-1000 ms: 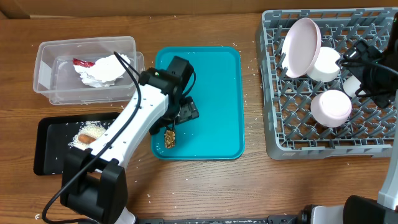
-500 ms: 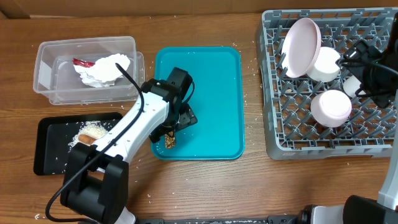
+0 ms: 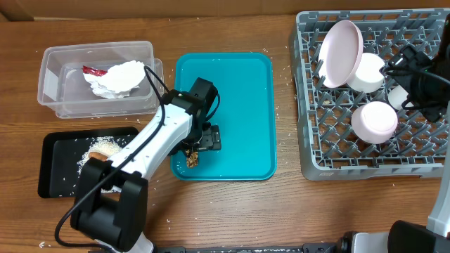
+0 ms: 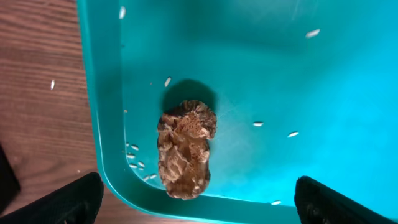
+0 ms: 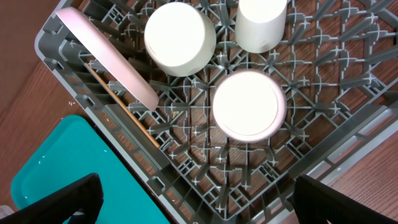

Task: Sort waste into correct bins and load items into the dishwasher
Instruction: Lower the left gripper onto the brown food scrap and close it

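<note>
Far left, the red wrapper [image 3: 93, 70] and napkin [image 3: 116, 79] are found in the clear tub [image 3: 53, 84]. Rice [image 3: 81, 160] and the carrot stick [image 3: 99, 156] are kept in the black tray [image 3: 55, 179], just nearer. The brown chunk [image 4: 185, 149] is left in the teal tray's [image 3: 242, 98] near-left corner, framed untouched by the left gripper's [image 4: 198, 202] spread jaws. On the right, plate [image 3: 341, 53], bowls [image 3: 375, 121] and cup [image 3: 398, 96] are parked in the rack [image 3: 309, 144] under the right gripper [image 5: 199, 202], which is also spread wide.

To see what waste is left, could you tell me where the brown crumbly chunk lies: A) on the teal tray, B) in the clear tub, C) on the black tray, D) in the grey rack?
A: the brown crumbly chunk sits in a corner of the teal tray.
</note>
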Robot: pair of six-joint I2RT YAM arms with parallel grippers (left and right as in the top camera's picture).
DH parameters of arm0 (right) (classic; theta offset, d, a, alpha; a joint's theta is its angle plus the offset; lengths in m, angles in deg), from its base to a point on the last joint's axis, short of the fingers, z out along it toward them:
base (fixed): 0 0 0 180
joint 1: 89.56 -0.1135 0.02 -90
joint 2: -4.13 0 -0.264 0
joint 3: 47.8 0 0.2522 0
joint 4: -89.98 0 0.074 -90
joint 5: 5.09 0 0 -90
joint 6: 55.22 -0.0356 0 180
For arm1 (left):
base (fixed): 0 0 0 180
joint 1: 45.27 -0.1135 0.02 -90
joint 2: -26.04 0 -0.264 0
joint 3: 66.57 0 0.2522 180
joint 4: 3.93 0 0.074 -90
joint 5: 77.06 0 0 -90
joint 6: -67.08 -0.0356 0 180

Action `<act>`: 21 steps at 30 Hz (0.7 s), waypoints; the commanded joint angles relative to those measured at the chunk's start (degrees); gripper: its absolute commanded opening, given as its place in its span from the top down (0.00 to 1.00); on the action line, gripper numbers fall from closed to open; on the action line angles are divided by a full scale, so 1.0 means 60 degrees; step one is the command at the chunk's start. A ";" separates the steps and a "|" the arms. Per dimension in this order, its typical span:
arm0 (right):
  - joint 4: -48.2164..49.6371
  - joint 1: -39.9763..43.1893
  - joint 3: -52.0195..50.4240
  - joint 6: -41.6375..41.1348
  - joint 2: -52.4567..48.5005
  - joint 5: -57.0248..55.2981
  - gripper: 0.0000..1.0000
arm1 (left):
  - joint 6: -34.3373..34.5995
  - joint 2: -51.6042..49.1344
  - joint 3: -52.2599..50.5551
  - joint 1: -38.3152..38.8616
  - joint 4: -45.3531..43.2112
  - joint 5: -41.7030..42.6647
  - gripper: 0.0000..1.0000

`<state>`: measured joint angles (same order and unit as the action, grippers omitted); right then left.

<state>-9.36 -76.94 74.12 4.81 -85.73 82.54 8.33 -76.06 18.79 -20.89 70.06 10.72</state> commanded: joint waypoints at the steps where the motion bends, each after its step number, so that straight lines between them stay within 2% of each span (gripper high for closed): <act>1: 0.0025 0.0000 0.0091 -0.0011 0.0044 -0.0095 0.00 | -0.0933 -0.0386 -0.0058 -0.0015 0.0062 -0.0131 0.00; 21: 0.0025 0.0000 0.0091 -0.0011 0.0044 -0.0095 0.00 | -0.1249 -0.0546 -0.0681 0.0000 -0.0448 -0.0124 0.00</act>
<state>-9.34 -76.94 74.12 4.81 -85.73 82.54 1.95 -78.58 14.92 -20.89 67.66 10.57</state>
